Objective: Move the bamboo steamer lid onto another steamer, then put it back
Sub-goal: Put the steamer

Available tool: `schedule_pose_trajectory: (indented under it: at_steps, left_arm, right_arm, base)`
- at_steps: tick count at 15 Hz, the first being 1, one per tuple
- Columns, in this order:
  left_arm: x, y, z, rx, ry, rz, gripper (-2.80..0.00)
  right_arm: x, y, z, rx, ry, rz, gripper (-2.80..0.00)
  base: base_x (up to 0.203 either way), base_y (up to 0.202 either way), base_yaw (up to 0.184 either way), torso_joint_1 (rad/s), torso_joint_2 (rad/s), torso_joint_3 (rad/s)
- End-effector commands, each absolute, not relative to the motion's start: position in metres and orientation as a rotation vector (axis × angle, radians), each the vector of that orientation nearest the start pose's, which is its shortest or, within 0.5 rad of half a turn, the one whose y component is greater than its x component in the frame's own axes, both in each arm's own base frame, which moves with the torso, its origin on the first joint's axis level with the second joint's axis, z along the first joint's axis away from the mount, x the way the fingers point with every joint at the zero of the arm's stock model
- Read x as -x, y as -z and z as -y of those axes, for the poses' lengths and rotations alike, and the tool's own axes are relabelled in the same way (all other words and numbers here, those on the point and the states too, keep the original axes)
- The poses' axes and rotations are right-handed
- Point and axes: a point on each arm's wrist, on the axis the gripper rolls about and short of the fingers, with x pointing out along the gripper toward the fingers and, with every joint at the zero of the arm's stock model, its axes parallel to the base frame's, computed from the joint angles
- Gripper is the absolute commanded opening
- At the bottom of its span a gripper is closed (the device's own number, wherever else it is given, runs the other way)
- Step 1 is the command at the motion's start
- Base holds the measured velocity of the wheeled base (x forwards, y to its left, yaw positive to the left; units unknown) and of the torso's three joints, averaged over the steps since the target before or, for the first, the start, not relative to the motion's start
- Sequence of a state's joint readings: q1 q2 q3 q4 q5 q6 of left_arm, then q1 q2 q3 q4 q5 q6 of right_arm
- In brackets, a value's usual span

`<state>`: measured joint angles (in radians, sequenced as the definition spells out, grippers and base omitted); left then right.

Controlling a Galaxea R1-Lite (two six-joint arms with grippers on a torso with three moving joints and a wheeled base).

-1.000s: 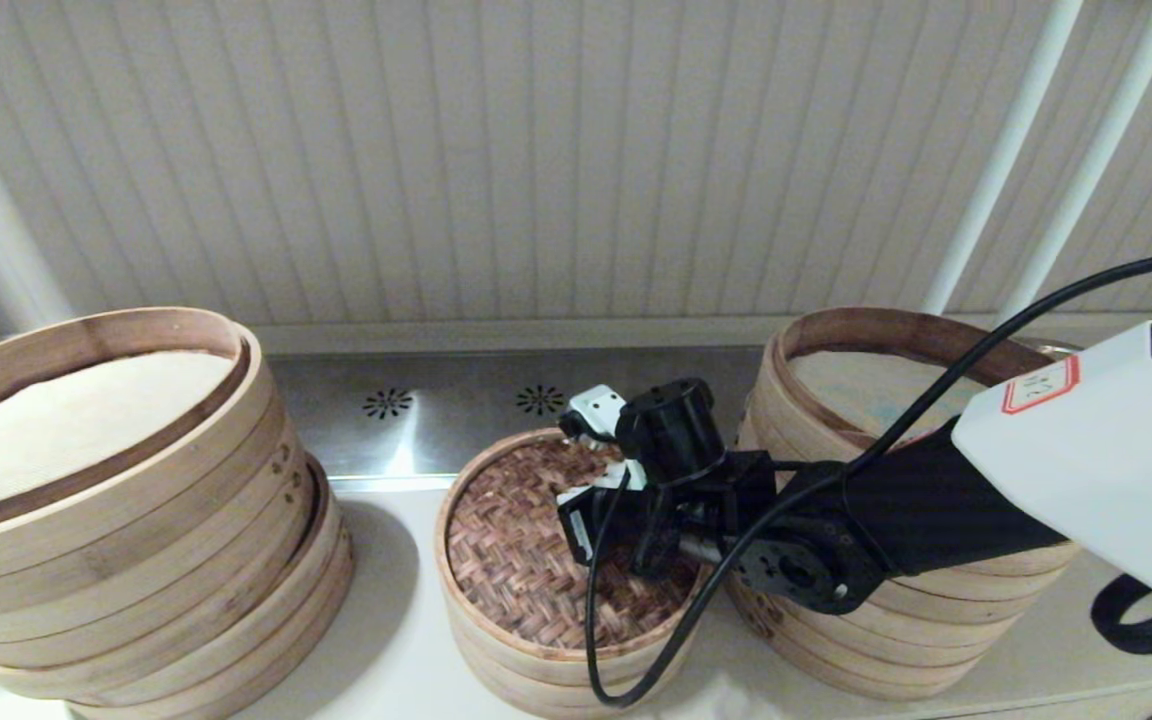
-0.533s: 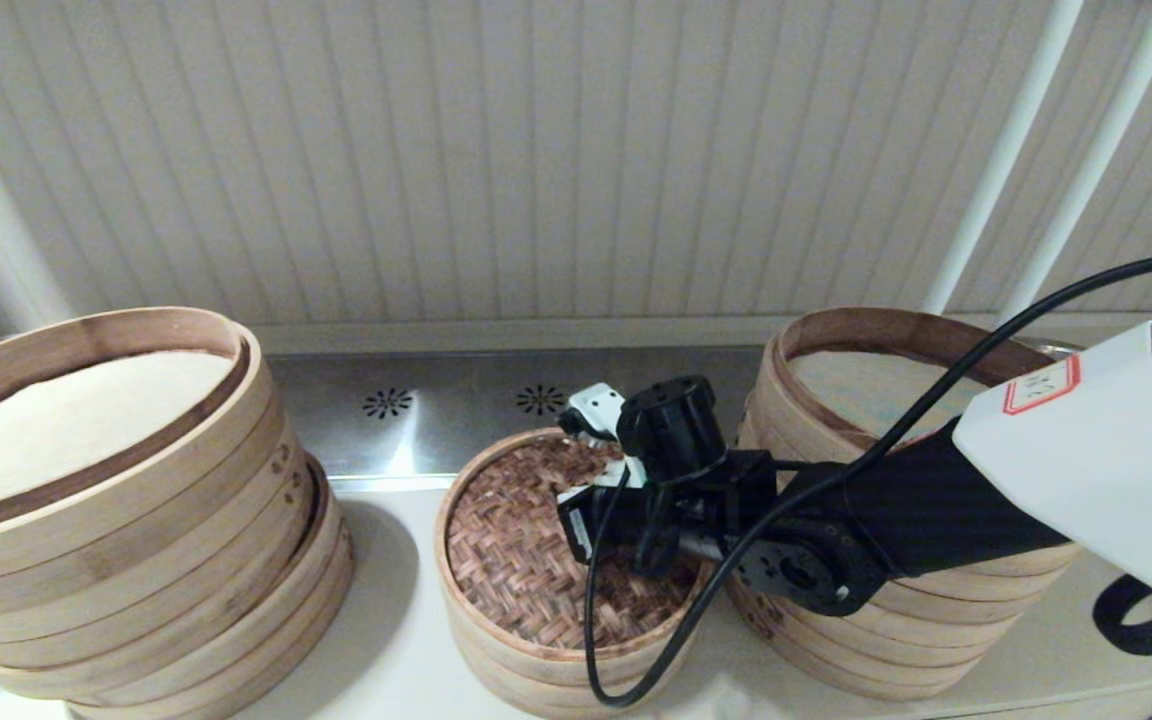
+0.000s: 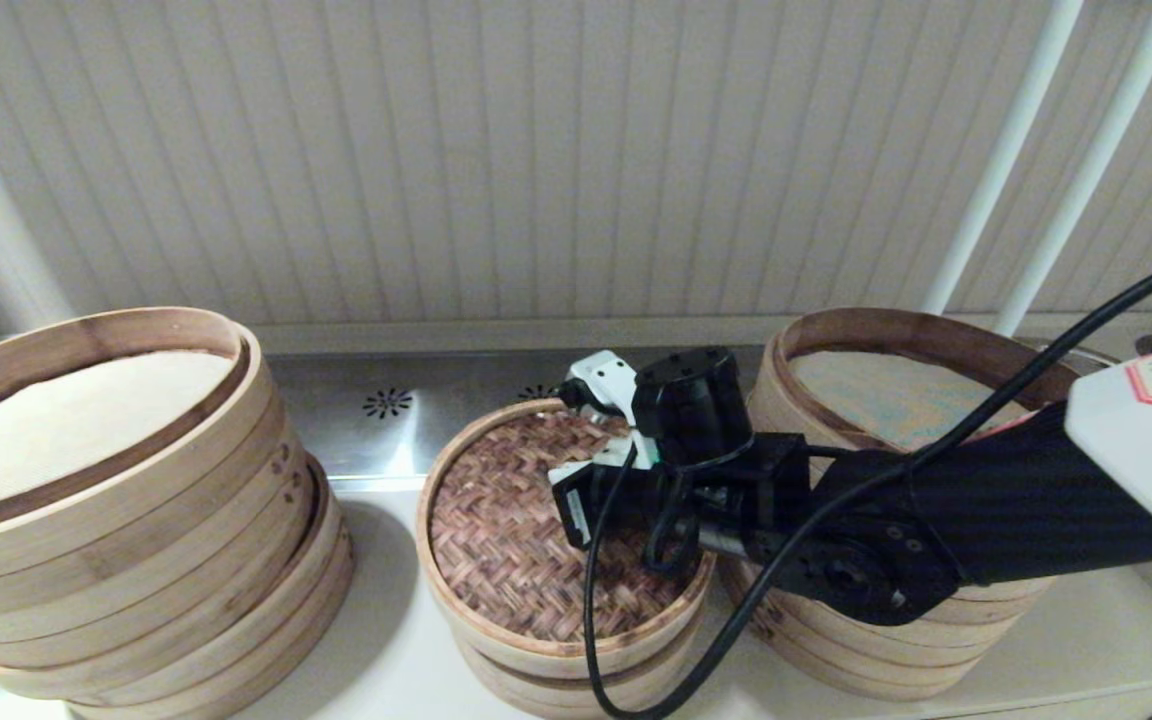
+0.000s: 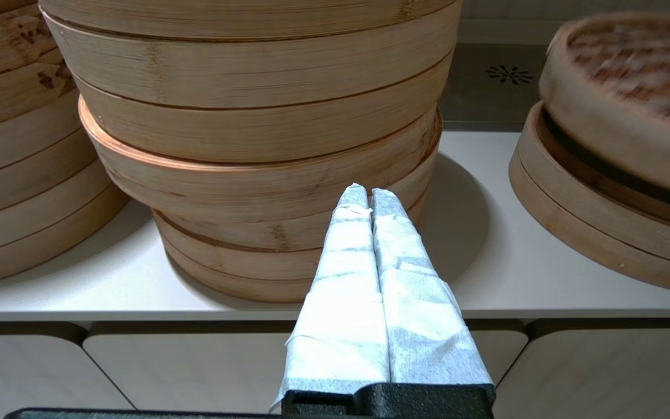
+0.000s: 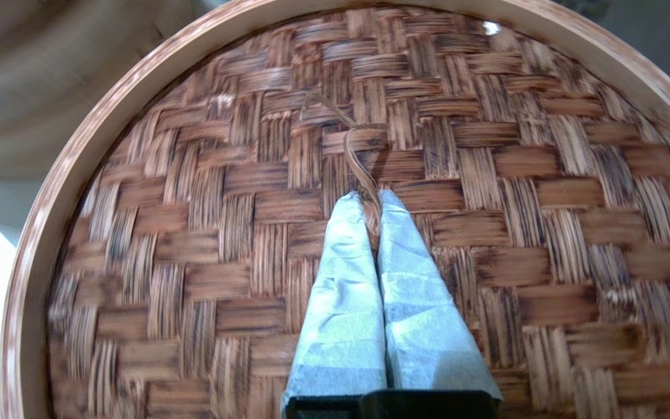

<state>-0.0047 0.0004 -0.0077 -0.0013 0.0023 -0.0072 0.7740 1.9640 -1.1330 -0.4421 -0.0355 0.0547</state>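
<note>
The bamboo steamer lid (image 3: 506, 540), dark woven top in a pale rim, hangs a little above the low steamer tray (image 3: 556, 685) at the counter's middle. A dark gap between lid (image 4: 631, 70) and tray (image 4: 591, 215) shows in the left wrist view. My right gripper (image 3: 636, 500) points down at the lid's centre. In the right wrist view it (image 5: 370, 201) is shut on the thin handle loop (image 5: 358, 157) of the lid (image 5: 195, 233). The tray's inside is hidden under the lid. My left gripper (image 4: 370, 195) is shut and empty, parked low before the counter's front edge.
A tall tiered stack (image 3: 896, 400) with an open, cloth-lined top stands right beside the lid. A wide leaning stack (image 3: 116, 500) fills the left. A steel strip with vent holes (image 3: 386, 405) and the panelled wall lie behind. Bare counter (image 3: 386, 620) separates the left stack and the tray.
My right arm has risen, and the lid has come up off the low tray with it, shifting slightly left. The left arm has not moved.
</note>
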Motion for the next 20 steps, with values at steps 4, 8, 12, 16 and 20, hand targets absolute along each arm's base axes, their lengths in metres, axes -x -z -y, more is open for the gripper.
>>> schedule_pose_trajectory:
  at_steps: [4,8,12,16,20]
  left_arm:
    - [0.023,-0.078,0.0,0.008,0.002,0.009,-2.8]
    - [0.023,-0.078,0.0,0.008,0.002,0.009,-2.8]
    - [0.023,-0.078,0.0,0.008,0.002,0.009,-2.8]
    - [0.023,-0.078,0.0,0.008,0.002,0.009,-2.8]
    - [0.023,-0.078,0.0,0.008,0.002,0.009,-2.8]
  right_arm:
    - [-0.246,-0.201,-0.266,0.065,-0.737,-0.227,-2.8]
    - [-0.232,-0.214,-0.264,0.084,-0.725,-0.17,-2.8]
    - [-0.225,-0.23,-0.261,0.08,-0.691,-0.084,-2.8]
    - [-0.221,-0.238,-0.258,0.085,-0.658,-0.048,-2.8]
    - [-0.221,-0.256,-0.25,0.078,-0.59,0.039,-2.8]
  base:
    - [0.0,0.0,0.0,0.0,0.0,0.0]
    - [0.0,0.0,0.0,0.0,0.0,0.0]
    - [0.0,0.0,0.0,0.0,0.0,0.0]
    - [0.0,0.0,0.0,0.0,0.0,0.0]
    - [0.0,0.0,0.0,0.0,0.0,0.0]
